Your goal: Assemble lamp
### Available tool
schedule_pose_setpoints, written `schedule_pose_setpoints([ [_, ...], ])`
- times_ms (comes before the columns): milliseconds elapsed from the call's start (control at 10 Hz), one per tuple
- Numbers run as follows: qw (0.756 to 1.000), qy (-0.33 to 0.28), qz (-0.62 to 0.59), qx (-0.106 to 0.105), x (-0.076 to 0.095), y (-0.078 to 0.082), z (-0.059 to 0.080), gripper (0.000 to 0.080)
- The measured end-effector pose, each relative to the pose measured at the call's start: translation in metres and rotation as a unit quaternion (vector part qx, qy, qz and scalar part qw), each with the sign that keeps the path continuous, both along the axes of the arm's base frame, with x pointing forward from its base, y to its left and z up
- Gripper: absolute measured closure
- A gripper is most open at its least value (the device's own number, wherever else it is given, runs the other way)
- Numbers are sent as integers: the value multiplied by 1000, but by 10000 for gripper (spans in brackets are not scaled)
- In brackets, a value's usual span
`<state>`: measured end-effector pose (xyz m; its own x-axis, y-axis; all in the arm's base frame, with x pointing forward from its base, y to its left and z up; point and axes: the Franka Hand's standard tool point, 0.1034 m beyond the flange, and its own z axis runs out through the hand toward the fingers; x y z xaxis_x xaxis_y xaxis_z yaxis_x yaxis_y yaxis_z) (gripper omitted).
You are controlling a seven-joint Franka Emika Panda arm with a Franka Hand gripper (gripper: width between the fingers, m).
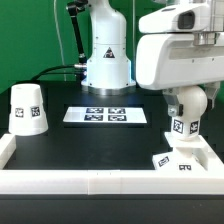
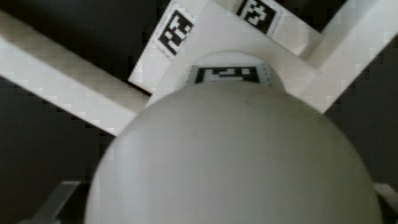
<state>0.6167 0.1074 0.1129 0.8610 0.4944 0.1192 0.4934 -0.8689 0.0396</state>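
Observation:
My gripper (image 1: 186, 95) is shut on the round white bulb (image 1: 186, 110) and holds it upright, with a tag facing the exterior camera. The bulb stands in the low square base (image 1: 175, 160), which lies near the front wall on the exterior view's right. In the wrist view the bulb (image 2: 214, 140) fills most of the picture, with a tag on its far end. Beyond it shows the tagged base (image 2: 196, 28). The tapered shade (image 1: 27, 108) stands upright on the exterior view's left, far from the gripper. My fingers show on both sides of the bulb.
The marker board (image 1: 107, 115) lies flat in the middle of the black table. A white raised wall (image 1: 90, 182) borders the table's front and sides, close to the base. The robot's white pedestal (image 1: 107, 60) stands at the back.

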Motion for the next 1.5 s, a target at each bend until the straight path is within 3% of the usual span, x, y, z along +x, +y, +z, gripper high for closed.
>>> schedule_pose_setpoints([
  [300,990,3,-141,14,1,-6,0,222],
  [700,957,5,-289,30,2,-13,0,220],
  [1100,864,29,-501,45,-5,-16,-2,220],
  [1500,752,60,-655,46,-11,-9,-3,220],
])
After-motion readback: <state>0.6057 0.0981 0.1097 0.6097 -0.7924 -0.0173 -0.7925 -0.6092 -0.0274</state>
